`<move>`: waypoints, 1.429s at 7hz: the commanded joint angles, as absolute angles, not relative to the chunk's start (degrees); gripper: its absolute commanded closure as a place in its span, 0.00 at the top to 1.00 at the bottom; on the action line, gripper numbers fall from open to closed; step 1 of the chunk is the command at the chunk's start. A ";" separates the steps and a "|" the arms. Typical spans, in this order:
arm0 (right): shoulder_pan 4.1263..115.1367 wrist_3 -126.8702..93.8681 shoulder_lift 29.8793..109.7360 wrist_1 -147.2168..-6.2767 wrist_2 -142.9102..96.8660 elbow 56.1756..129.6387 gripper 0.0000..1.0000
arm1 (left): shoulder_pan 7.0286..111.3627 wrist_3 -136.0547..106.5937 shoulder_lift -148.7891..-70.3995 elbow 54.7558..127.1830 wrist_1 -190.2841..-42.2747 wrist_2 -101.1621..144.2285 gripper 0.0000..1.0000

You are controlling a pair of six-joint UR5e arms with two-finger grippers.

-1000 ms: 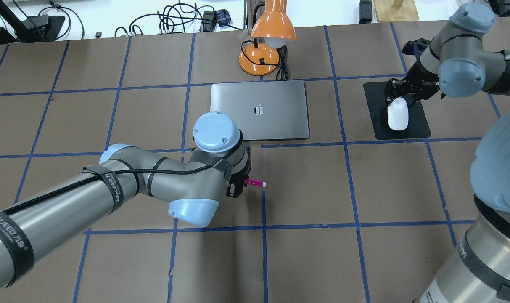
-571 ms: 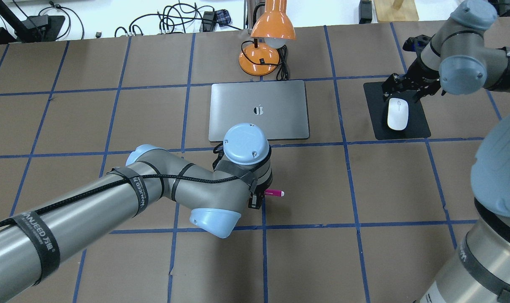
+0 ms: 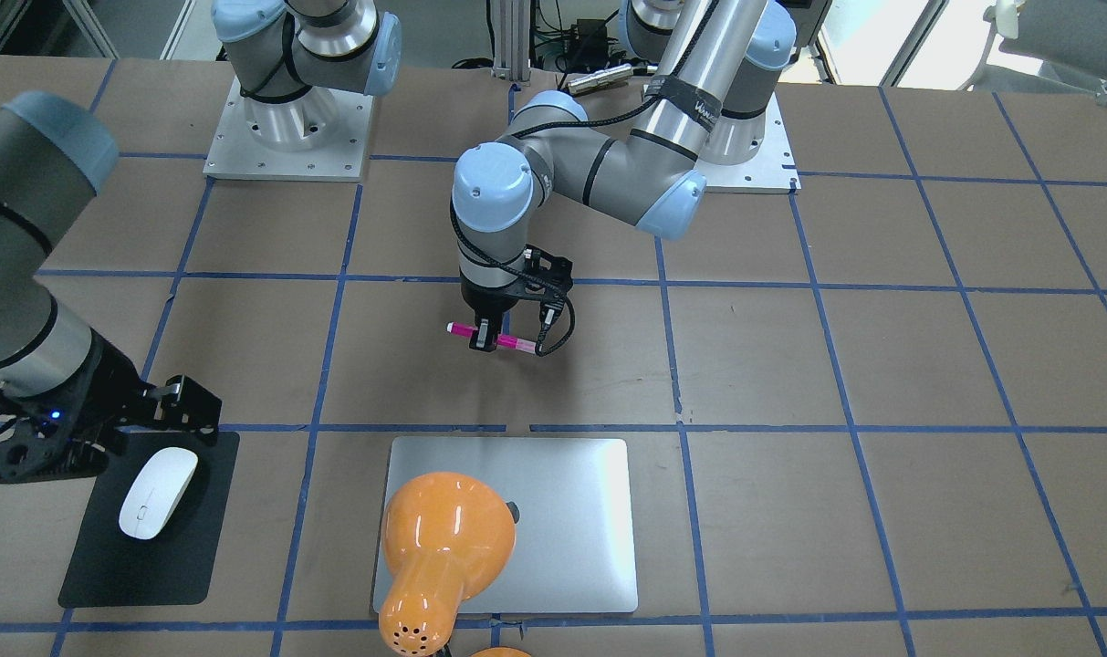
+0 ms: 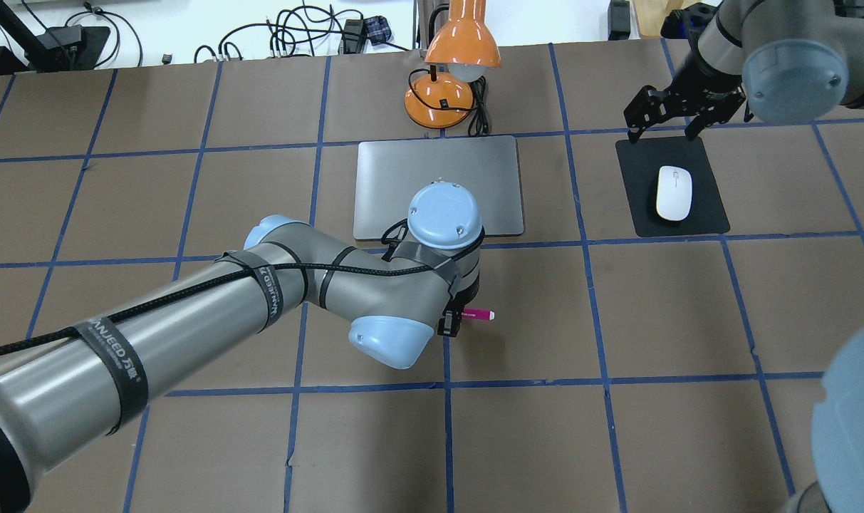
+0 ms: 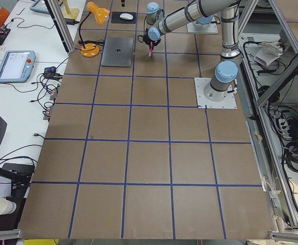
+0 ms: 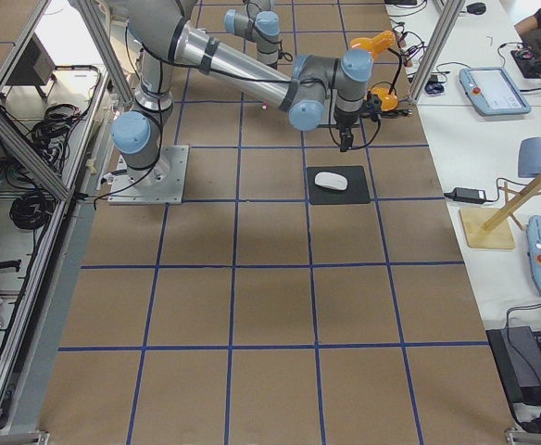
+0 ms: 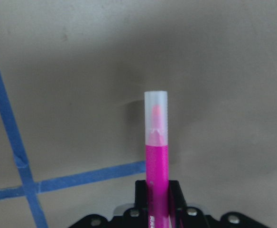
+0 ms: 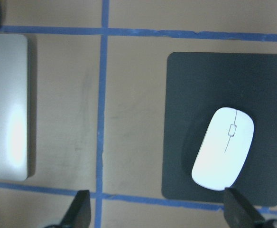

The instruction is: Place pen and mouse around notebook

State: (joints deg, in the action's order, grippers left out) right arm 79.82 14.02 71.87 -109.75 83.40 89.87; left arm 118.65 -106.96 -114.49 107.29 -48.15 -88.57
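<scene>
My left gripper (image 4: 450, 324) is shut on the pink pen (image 4: 479, 314), which lies level just above the table, on the near side of the notebook's right front corner. The wrist view shows the pen (image 7: 156, 156) sticking out from between the jaws, pale tip forward. The silver notebook (image 4: 403, 171) lies flat mid-table, partly hidden by my left wrist. The white mouse (image 4: 674, 192) rests on a black mat (image 4: 709, 214) to the notebook's right. My right gripper (image 4: 659, 130) hangs open over the mat's far edge, clear of the mouse (image 8: 224, 148).
An orange desk lamp (image 4: 451, 64) with its cord stands just beyond the notebook's far edge. In the front-facing view the lamp's shade (image 3: 443, 538) covers part of the notebook (image 3: 571, 511). Blue tape lines grid the brown table.
My left arm has carried the pen to the right, along the notebook's near side. My right gripper has let go of the mouse and drawn back toward the table's far edge.
</scene>
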 commanded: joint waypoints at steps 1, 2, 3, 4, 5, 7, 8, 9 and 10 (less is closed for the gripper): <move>84.61 9.94 77.93 -103.56 83.50 90.35 1.00 | 118.22 -104.96 -114.97 105.12 -51.31 -89.38 1.00; 85.07 9.32 78.22 -102.49 83.41 90.35 1.00 | 117.26 -95.89 -113.22 104.77 -54.72 -89.47 1.00; 85.25 9.06 79.09 -102.39 83.32 90.35 1.00 | 116.81 -84.75 -109.11 101.98 -62.93 -90.17 1.00; 86.99 8.01 80.41 -100.65 83.41 90.18 1.00 | 115.07 -69.24 -105.42 97.25 -73.81 -90.78 1.00; 89.36 4.60 82.16 -98.81 83.50 89.74 1.00 | 112.00 -54.29 -102.16 93.73 -81.57 -91.05 1.00; 91.05 1.67 87.68 -92.50 87.94 88.25 1.00 | 105.85 -34.37 -96.01 92.72 -87.08 -91.05 1.00; 90.97 1.58 89.28 -86.02 89.37 87.20 1.00 | 102.34 -22.27 -92.76 92.64 -91.10 -91.14 1.00; 91.05 -0.94 92.95 -82.65 86.69 87.10 1.00 | 99.26 -14.14 -89.68 92.64 -93.32 -91.14 1.00; 91.05 -3.32 93.86 -83.92 84.31 88.40 1.00 | 96.62 -8.93 -87.30 92.64 -93.60 -91.14 1.00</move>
